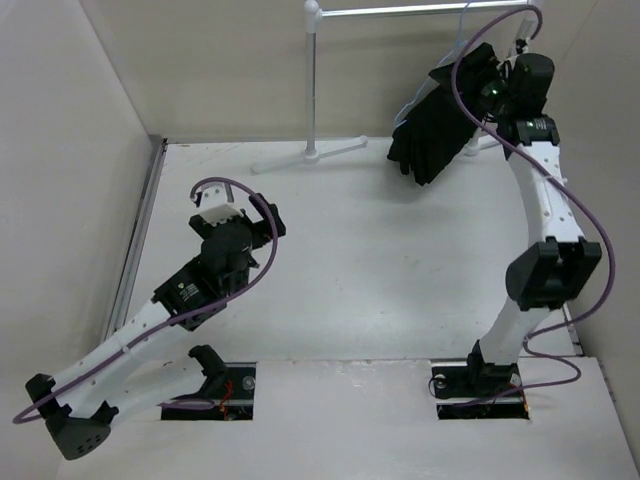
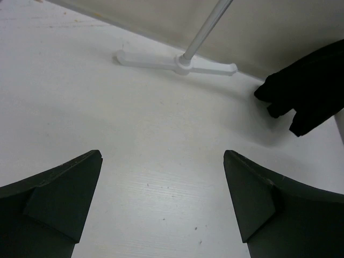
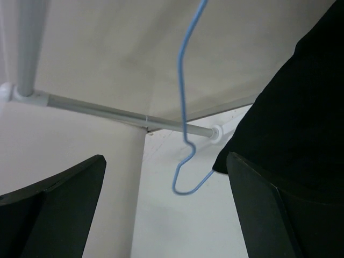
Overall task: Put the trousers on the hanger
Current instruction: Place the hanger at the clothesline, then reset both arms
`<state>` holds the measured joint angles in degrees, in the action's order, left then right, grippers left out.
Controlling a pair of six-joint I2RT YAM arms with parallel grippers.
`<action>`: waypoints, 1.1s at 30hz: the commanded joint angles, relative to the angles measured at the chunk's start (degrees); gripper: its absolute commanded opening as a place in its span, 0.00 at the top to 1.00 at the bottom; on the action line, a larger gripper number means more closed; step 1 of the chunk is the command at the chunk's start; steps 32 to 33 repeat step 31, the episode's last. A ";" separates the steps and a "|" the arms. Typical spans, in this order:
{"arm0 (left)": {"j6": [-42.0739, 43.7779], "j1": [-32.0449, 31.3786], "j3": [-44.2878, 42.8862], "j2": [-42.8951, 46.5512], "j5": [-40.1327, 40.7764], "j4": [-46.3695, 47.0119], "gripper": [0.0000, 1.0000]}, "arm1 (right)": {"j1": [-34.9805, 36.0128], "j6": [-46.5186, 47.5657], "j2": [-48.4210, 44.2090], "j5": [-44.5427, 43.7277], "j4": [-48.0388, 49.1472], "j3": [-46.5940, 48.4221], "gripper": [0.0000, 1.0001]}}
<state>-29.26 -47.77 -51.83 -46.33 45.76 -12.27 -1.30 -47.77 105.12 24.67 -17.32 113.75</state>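
The black trousers [image 1: 435,125] hang folded high at the back right, beside the rack's rail. In the right wrist view they fill the right side [image 3: 295,107]. The hanger [image 3: 185,107] shows there as a thin pale-blue wire. Its bent lower corner runs in under the trousers' edge. My right gripper [image 3: 165,158] is open and empty, and the hanger's wire hangs between and beyond its fingers. In the top view it is raised right next to the trousers [image 1: 480,75]. My left gripper [image 2: 162,156] is open and empty, high over the bare table at mid left [image 1: 240,205].
A white clothes rack stands at the back, with a pole [image 1: 313,80], a top rail [image 1: 420,10] and a foot [image 2: 177,62] on the table. Beige walls close the left, back and right. The trousers' lower end shows at the right of the left wrist view [image 2: 309,88].
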 commanded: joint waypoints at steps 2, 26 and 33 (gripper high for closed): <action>-1.86 3.51 0.16 -4.02 -5.93 -1.61 0.00 | -1.64 2.42 -13.95 -5.32 9.31 -12.03 0.00; -10.12 3.87 -0.46 -22.22 -19.83 -12.51 0.00 | -1.21 2.68 -72.86 -37.32 -13.44 -82.73 0.00; -10.38 2.91 -0.81 -25.30 -20.80 -12.34 0.00 | -0.59 2.42 -72.95 -37.32 -13.79 -82.38 0.00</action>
